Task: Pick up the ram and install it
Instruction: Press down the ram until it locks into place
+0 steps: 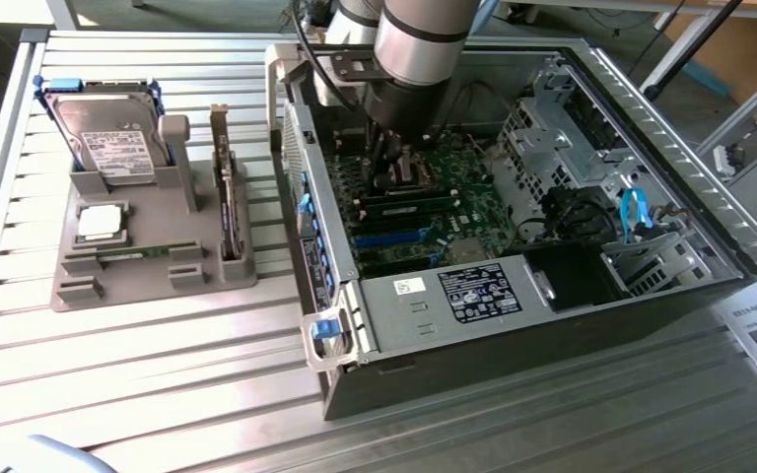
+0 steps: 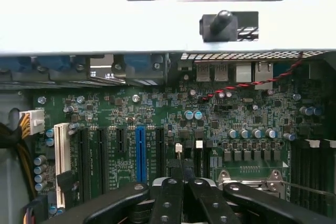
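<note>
Over motherboard (image 2: 157, 103) | gripper (image 2: 182, 182) closed (fingers together) | ram (image 1: 133, 253) at the gripper, in its slot

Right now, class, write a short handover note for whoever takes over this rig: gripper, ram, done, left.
Gripper: shut on the ram, low over the motherboard inside the case.
Ram: in the motherboard slot under the gripper.
Done: ram picked up and brought to its slot.
Left: finish seating the ram, let go and move away.
</note>
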`<state>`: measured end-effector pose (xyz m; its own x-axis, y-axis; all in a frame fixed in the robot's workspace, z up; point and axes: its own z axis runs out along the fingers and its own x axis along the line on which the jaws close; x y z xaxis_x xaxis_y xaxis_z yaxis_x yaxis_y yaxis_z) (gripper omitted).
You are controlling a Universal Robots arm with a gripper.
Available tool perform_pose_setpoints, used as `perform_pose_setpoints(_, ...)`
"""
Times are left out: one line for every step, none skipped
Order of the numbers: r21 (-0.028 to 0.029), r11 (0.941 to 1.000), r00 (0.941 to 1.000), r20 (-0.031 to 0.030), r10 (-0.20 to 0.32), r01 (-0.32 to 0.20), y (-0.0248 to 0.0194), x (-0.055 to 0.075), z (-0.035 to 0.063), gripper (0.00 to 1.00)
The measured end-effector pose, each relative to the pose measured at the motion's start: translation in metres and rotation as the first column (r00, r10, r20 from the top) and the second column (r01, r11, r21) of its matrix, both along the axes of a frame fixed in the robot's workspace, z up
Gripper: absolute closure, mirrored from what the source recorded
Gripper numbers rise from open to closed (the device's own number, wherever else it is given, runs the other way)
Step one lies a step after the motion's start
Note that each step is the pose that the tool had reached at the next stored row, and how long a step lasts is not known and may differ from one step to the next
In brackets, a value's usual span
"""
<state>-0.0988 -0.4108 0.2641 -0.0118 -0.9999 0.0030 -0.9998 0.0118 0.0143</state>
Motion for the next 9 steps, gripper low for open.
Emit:
perform_pose_setpoints(0.0001,1.0000,1.0000,0.0000,0.000,0.000,0.0000,0.0000,0.0015,0.90)
perform_pose_setpoints(0.0000,1.0000,1.0000,0.0000,0.000,0.000,0.0000,0.0000,0.0032,0.90)
perform_pose_setpoints(0.0001,1.0000,1.0000,0.0000,0.000,0.000,0.0000,0.0000,0.0047,0.90)
perform_pose_setpoints(0.0000,1.0000,1.0000,-0.0001,0.000,0.000,0.0000,0.0000,0.0059,0.90)
perform_pose_setpoints(0.0000,1.0000,1.0000,0.0000,0.000,0.000,0.0000,0.0000,0.0071,0.90)
perform_pose_setpoints(0.0000,1.0000,1.0000,0.0000,0.000,0.000,0.0000,0.0000,0.0084,0.90)
perform_pose_setpoints(0.0000,1.0000,1.0000,0.0000,0.000,0.000,0.0000,0.0000,0.0094,0.90)
perform_pose_setpoints(0.0001,1.0000,1.0000,0.0000,0.000,0.000,0.0000,0.0000,0.0099,0.90)
perform_pose_setpoints(0.0003,1.0000,1.0000,0.0001,0.000,0.000,0.0000,0.0000,0.0099,0.90)
